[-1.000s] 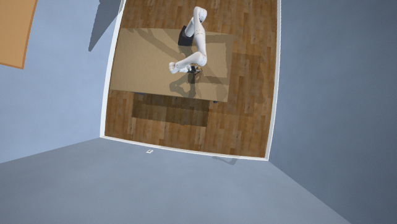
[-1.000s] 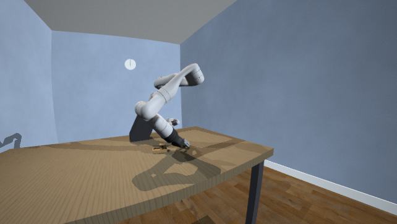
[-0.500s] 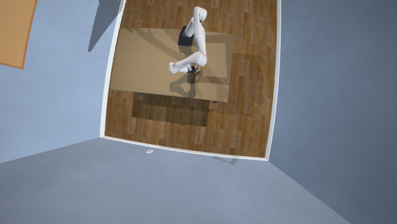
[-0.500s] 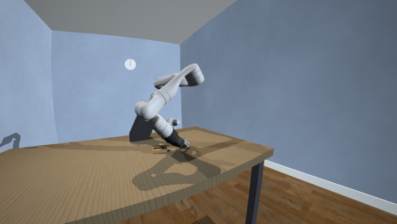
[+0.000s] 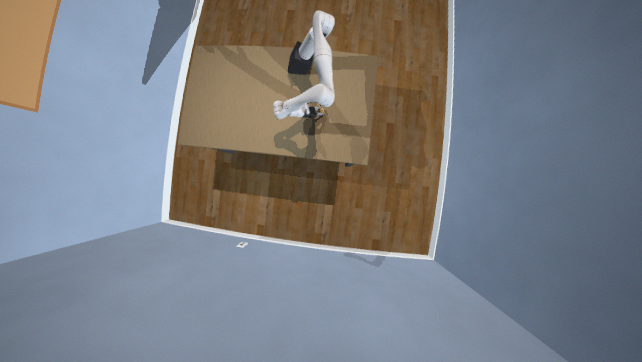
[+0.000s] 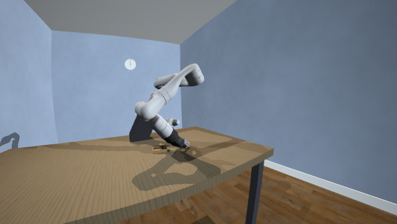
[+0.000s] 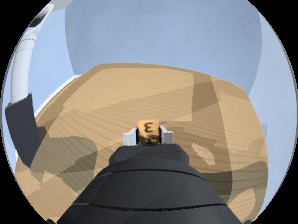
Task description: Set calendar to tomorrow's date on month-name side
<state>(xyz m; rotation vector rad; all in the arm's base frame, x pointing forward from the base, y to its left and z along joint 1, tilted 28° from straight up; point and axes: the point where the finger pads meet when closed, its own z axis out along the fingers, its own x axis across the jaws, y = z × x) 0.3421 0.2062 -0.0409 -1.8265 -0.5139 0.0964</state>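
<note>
My gripper (image 7: 148,132) (image 6: 185,144) is shut on a small wooden digit cube (image 7: 148,131). The cube's face toward the wrist camera bears a dark digit that looks like a 3 upside down. The gripper holds the cube low over the table, to the right of the wooden calendar tray (image 6: 159,149). In the overhead view the gripper (image 5: 316,113) sits under the forearm, and the tray is hidden there. The tray is too small to read, and I cannot make out a second cube in it.
The wooden table (image 6: 77,173) (image 5: 225,100) carries the arm's dark base block (image 6: 139,131) (image 5: 299,64) at its far side. The table's right edge (image 6: 247,145) lies a short way beyond the gripper. A wall clock (image 6: 130,64) hangs behind.
</note>
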